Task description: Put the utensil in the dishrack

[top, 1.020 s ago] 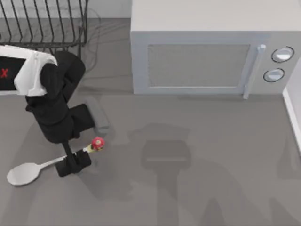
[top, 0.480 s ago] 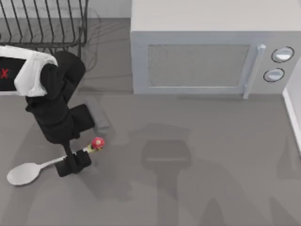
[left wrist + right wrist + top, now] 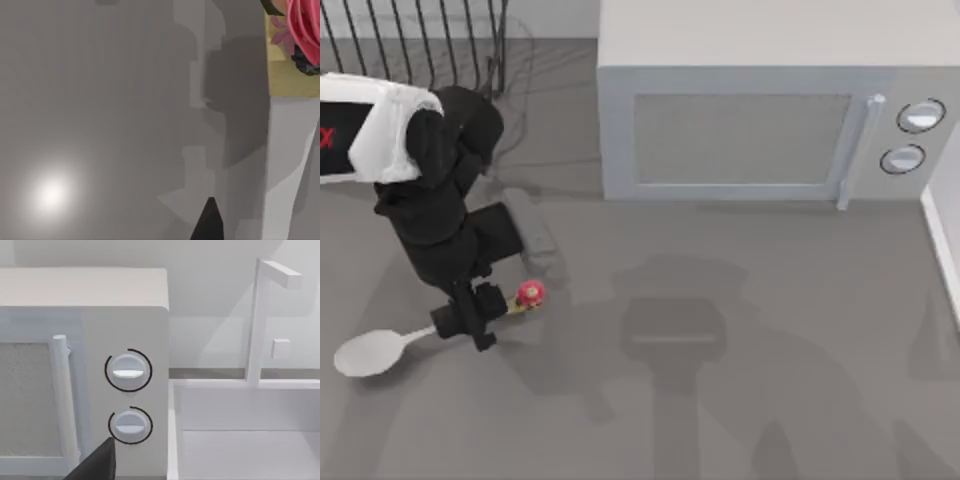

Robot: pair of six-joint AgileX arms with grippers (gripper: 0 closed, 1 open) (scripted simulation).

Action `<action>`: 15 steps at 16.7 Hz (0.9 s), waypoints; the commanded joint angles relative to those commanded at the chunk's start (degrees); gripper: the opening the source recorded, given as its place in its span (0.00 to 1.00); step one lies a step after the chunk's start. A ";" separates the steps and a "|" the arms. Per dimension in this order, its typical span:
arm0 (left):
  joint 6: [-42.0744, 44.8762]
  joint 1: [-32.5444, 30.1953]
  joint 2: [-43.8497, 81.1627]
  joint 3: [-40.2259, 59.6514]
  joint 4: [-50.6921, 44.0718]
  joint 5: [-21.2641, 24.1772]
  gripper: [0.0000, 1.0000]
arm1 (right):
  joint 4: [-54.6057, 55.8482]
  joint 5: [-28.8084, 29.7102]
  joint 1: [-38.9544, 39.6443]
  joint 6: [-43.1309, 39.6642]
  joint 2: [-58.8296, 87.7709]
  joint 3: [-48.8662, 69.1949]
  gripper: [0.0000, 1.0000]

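The utensil [image 3: 366, 353] is a slim white spoon with its oval bowl toward the left front of the table. Its red-and-yellow knob [image 3: 528, 293] points right. My left gripper [image 3: 470, 320] is shut on the thin handle between bowl and knob, and the spoon looks raised off the table. In the left wrist view the white handle [image 3: 286, 165] runs up to the yellow block and pink knob [image 3: 306, 25]. The dishrack [image 3: 420, 45], black wire with thin bars, stands at the back left, behind my left arm. My right gripper [image 3: 97, 465] is by the microwave's dial side.
A grey microwave [image 3: 740, 130] fills the back middle and right, door shut, with two dials [image 3: 128, 371]. A white sink basin [image 3: 240, 430] with a faucet [image 3: 257, 320] sits at its right. Open grey tabletop [image 3: 720, 400] lies in front.
My left gripper has risen and drawn back toward the dishrack with the spoon in it. The spoon's bowl and knob shifted slightly backward with it.
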 joint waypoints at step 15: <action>-0.83 -0.21 -7.39 33.10 -40.86 -0.06 0.00 | 0.00 0.00 0.00 0.00 0.00 0.00 1.00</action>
